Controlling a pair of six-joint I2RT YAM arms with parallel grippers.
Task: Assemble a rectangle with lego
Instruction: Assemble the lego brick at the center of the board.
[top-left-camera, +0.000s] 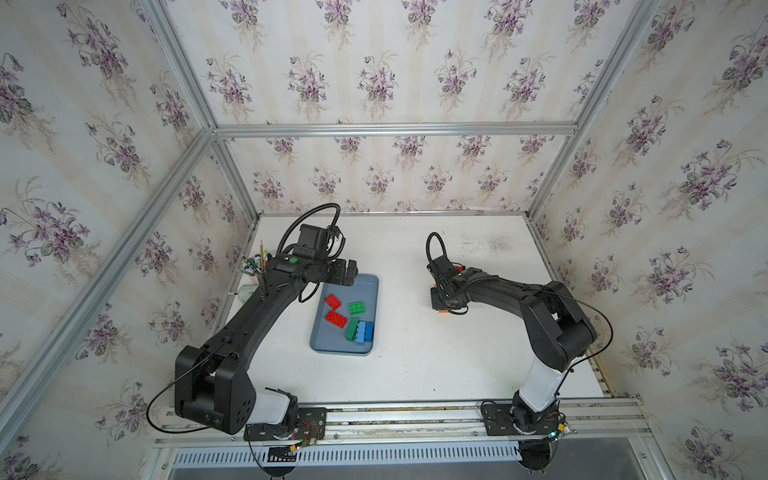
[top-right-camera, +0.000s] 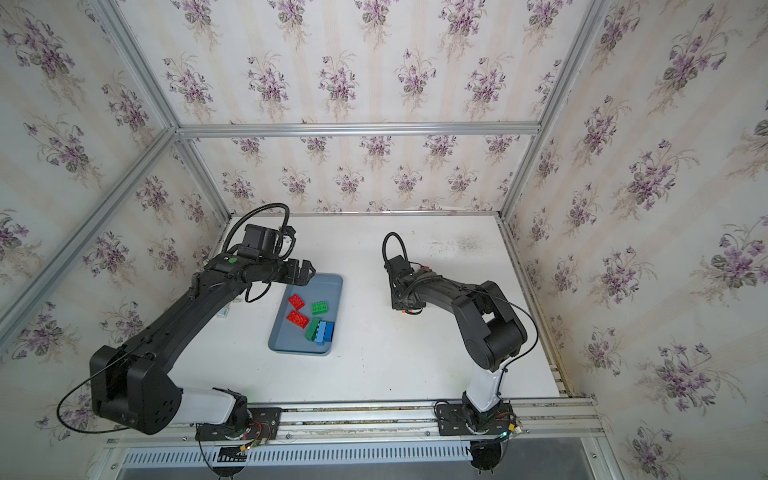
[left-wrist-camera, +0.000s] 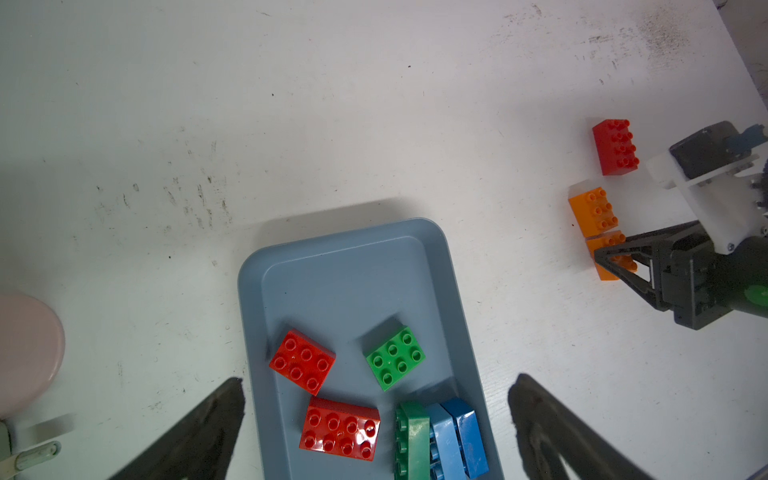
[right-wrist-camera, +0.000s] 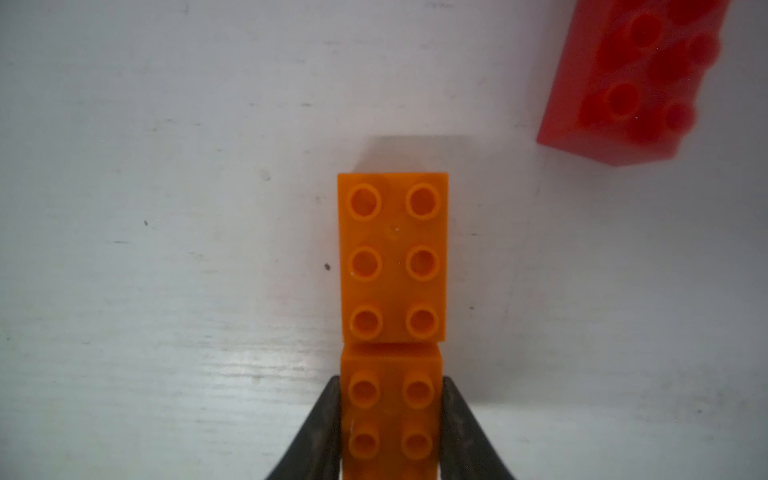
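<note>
Floral wallpaper lines the enclosure around a scuffed white table (top-left-camera: 415, 365); on its right half the right pincer (right-wrist-camera: 390, 380) is clamped on the first orange brick (right-wrist-camera: 390, 415), 1 black finger against each long side; that brick lies studs up and meets the second orange brick (right-wrist-camera: 392, 257) (6 studs, also studs up) end to end in 1 straight line; just past them, with a gap of bare table between, the lone red brick (right-wrist-camera: 631, 83) sits at a slight angle.

Over on the left half, the left pincer (left-wrist-camera: 378, 380) hangs above the grey-blue tray (left-wrist-camera: 345, 266) with its jaws wide apart and nothing between them; inside the tray lie the 6-stud red brick (left-wrist-camera: 302, 361) and the 6-stud green brick (left-wrist-camera: 395, 357), apart from each other; nearer the robot the 8-stud red brick (left-wrist-camera: 340, 428) lies flat, and beside it the dark green brick (left-wrist-camera: 413, 440), the pale blue brick (left-wrist-camera: 440, 440) and the darker blue brick (left-wrist-camera: 467, 436) stand on their sides, pressed together in a row.
</note>
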